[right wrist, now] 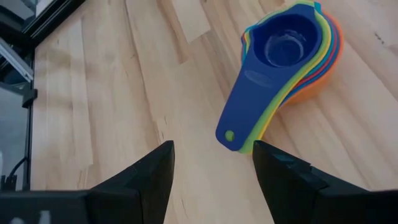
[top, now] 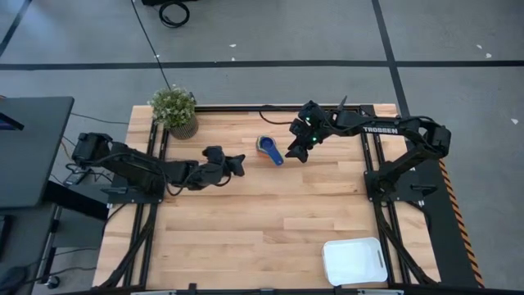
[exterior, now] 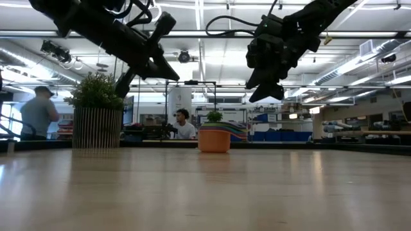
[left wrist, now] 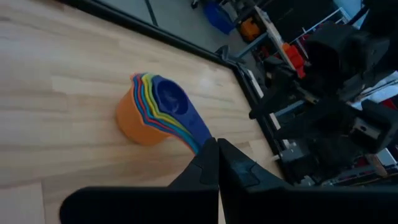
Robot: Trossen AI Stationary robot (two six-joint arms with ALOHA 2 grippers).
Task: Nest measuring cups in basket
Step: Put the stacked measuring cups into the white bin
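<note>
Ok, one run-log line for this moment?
cups: nested stack, on table, untouched | basket: near corner, empty | right gripper: open over stack handle | left gripper: shut, waiting beside

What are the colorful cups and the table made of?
The measuring cups look like smooth plastic: bright solid colors, thin molded rims, and a soft shine on the dark blue one on top. The table looks like wood: pale planks with grain lines and seams, and a dull sheen that suggests a sealed finish.

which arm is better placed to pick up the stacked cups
Right. Its open end effector hangs just beside the nested measuring cups; the left end effector is shut and farther off.
</note>
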